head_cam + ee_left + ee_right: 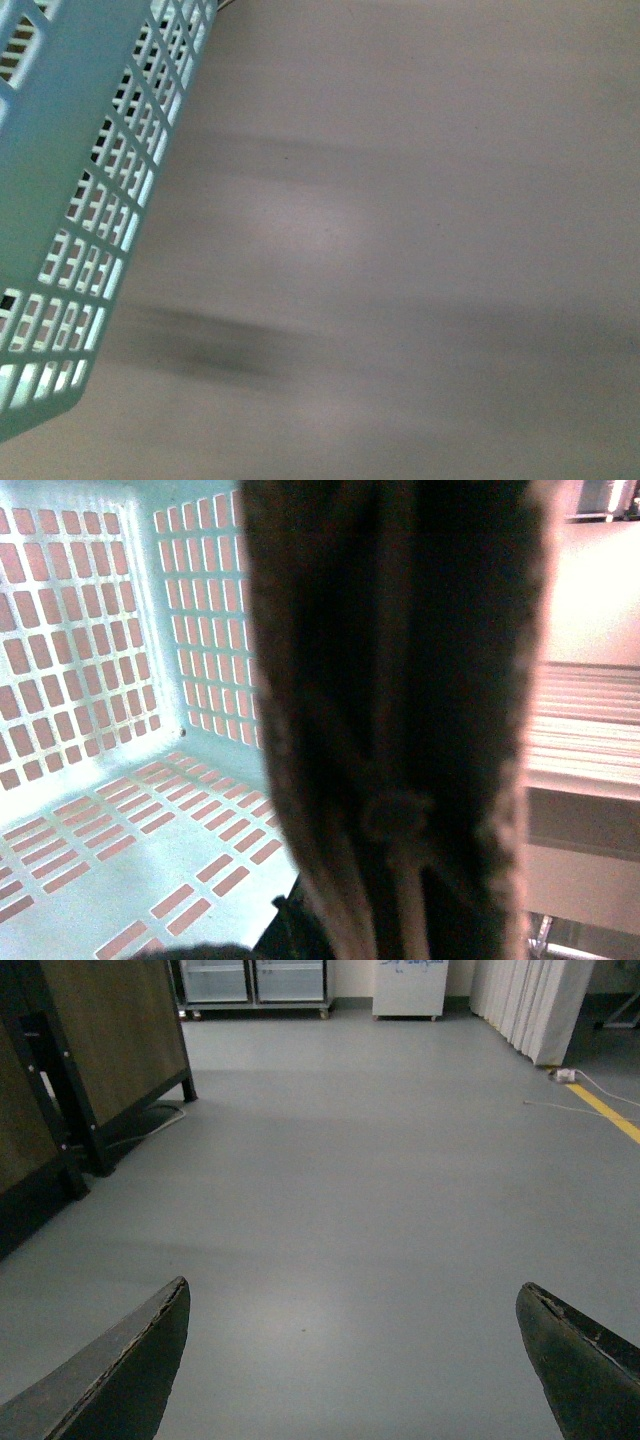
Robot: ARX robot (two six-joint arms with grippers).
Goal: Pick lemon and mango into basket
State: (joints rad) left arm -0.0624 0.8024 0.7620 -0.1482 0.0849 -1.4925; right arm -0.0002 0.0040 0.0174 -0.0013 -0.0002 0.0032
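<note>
Right wrist view: the right gripper (352, 1290) is held spread and empty; left jaws cannot be judged, perhaps lifting the tilted basket (60, 200).

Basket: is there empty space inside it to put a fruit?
Yes. The basket has a bare slotted floor, from the corner where two lattice walls meet out to a dark blurred shape that hides the rest. Outside, the grey surface beside the basket is bare too.
</note>
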